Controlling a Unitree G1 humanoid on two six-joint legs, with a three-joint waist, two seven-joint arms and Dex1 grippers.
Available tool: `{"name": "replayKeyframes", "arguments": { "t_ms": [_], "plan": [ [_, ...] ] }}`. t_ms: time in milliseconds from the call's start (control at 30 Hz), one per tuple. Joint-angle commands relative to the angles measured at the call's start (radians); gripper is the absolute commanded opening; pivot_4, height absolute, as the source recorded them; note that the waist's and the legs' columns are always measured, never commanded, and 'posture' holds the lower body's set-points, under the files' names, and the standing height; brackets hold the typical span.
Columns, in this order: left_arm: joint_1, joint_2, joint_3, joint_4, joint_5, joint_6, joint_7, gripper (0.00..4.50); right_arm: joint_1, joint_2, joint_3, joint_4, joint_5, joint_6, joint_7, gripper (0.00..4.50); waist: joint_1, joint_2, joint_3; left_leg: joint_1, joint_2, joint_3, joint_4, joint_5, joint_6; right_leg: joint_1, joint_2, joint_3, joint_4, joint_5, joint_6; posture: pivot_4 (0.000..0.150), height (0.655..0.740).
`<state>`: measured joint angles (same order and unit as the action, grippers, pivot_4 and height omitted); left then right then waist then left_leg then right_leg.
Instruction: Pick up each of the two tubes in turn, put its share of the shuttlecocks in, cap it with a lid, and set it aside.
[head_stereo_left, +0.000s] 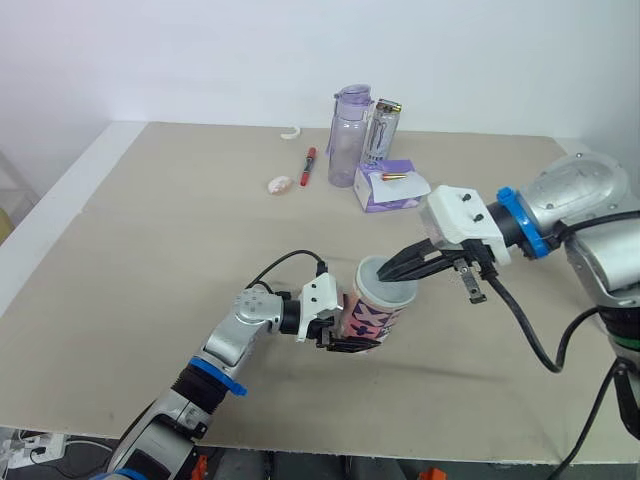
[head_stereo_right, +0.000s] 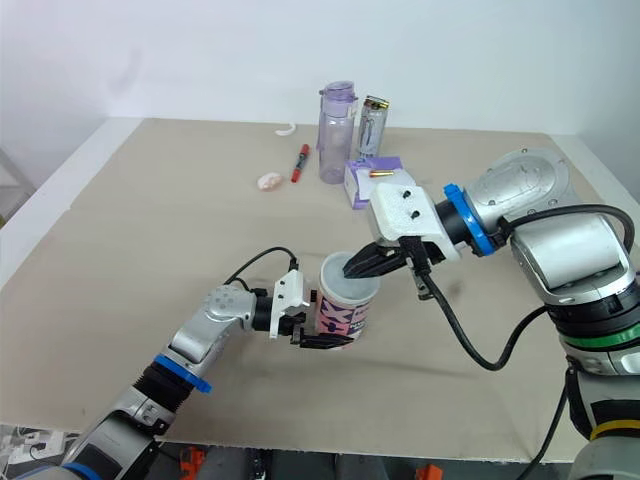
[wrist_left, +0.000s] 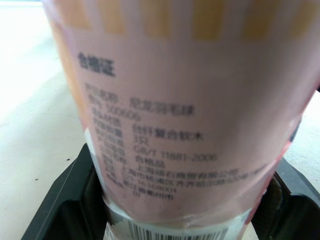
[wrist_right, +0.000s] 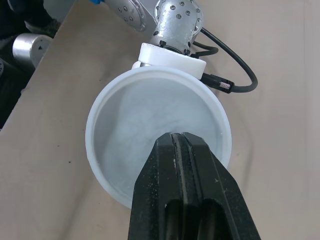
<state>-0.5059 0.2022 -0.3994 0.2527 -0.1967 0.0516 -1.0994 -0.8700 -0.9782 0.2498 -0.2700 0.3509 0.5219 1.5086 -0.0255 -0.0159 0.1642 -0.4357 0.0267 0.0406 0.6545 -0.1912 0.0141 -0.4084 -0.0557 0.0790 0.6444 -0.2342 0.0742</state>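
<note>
On the beige table (head_stereo_left: 120, 250), at its far side, a purple water bottle (head_stereo_left: 349, 135), a drinks can (head_stereo_left: 380, 130) and a purple box (head_stereo_left: 385, 190) are standing together, well apart from the work.

Toward the near edge, the pink printed shuttlecock tube (head_stereo_left: 372, 318) is standing close to upright, with its long axis near vertical and its mouth facing up. The left gripper (head_stereo_left: 342, 335) is clamping it low on the body, one black finger on each side. Whether the base is resting on the table cannot be told.

A translucent white lid (wrist_right: 130, 115) is sitting over the mouth with its shallow recess facing up, so the contents are hidden.

The right gripper (wrist_right: 177, 137) is reaching in from the robot's right. Its two fingers are pressed together with nothing between them, and the tips are lying over the middle of the lid. Contact looks likely but cannot be confirmed.

Judgement: the step in hand is capping.
- The lid is lying directly beneath the right fingertips and on the tube's axis.
- The coming move is therefore calling for a push straight down that axis while the left gripper is bracing the tube.
- An off-axis push is risking a tipped lid or a tube twisting in the clamp.
- The left arm, which is carrying the tube, is the nearer one for setting it aside.
</note>
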Motion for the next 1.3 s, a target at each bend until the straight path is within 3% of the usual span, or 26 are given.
{"name": "replayKeyframes", "arguments": {
  "t_ms": [33, 633, 933, 1100, 1233, 1300],
  "plan": [
    [0.014, 0.028, 0.006, 0.058, 0.054, 0.029, 0.041, 3.30, 0.006, 0.005, 0.038, 0.002, -0.040, -0.036, 0.022, 0.14, 0.000, -0.001, -0.001, 0.001, 0.000, 0.000, 0.000, 0.000, 0.000, 0.000, 0.000, -0.001, 0.000, 0.000, 0.000, 0.150, 0.7400],
    [0.012, 0.026, -0.002, 0.062, 0.061, 0.029, 0.051, 3.30, 0.018, 0.031, 0.092, 0.032, -0.129, -0.180, 0.076, 0.14, 0.000, -0.010, -0.007, 0.006, 0.003, 0.000, -0.001, -0.003, -0.004, 0.000, -0.007, -0.010, -0.002, 0.002, -0.004, 0.150, 0.7400],
    [0.008, 0.020, 0.005, 0.059, 0.051, 0.033, 0.057, 3.30, 0.035, 0.044, 0.108, 0.076, -0.163, -0.209, 0.064, 0.14, 0.000, -0.015, -0.011, 0.008, 0.003, 0.002, -0.002, -0.004, -0.006, 0.000, -0.029, -0.038, -0.004, 0.003, -0.005, 0.150, 0.7400],
    [0.004, 0.022, 0.011, 0.056, 0.045, 0.032, 0.056, 3.30, 0.028, 0.057, 0.030, 0.064, -0.067, -0.098, 0.041, 0.14, 0.001, -0.015, -0.011, 0.009, 0.005, 0.003, -0.002, -0.004, -0.007, 0.001, -0.042, -0.058, -0.006, 0.004, -0.006, 0.150, 0.7400],
    [0.001, 0.029, 0.024, 0.042, 0.040, 0.023, 0.059, 3.30, 0.034, -0.007, -0.184, 0.061, 0.116, 0.099, 0.014, 0.14, 0.003, -0.014, -0.008, 0.007, 0.006, 0.003, -0.004, -0.004, -0.007, 0.000, -0.047, -0.068, -0.010, 0.008, -0.012, 0.150, 0.7400],
    [0.001, 0.031, 0.030, 0.037, 0.040, 0.016, 0.065, 3.30, 0.056, -0.029, -0.281, 0.073, 0.173, 0.160, -0.022, 0.14, 0.006, -0.012, -0.007, 0.003, 0.005, 0.004, -0.004, -0.004, -0.006, 0.000, -0.051, -0.073, -0.013, 0.017, -0.006, 0.150, 0.7400]
  ]
}}
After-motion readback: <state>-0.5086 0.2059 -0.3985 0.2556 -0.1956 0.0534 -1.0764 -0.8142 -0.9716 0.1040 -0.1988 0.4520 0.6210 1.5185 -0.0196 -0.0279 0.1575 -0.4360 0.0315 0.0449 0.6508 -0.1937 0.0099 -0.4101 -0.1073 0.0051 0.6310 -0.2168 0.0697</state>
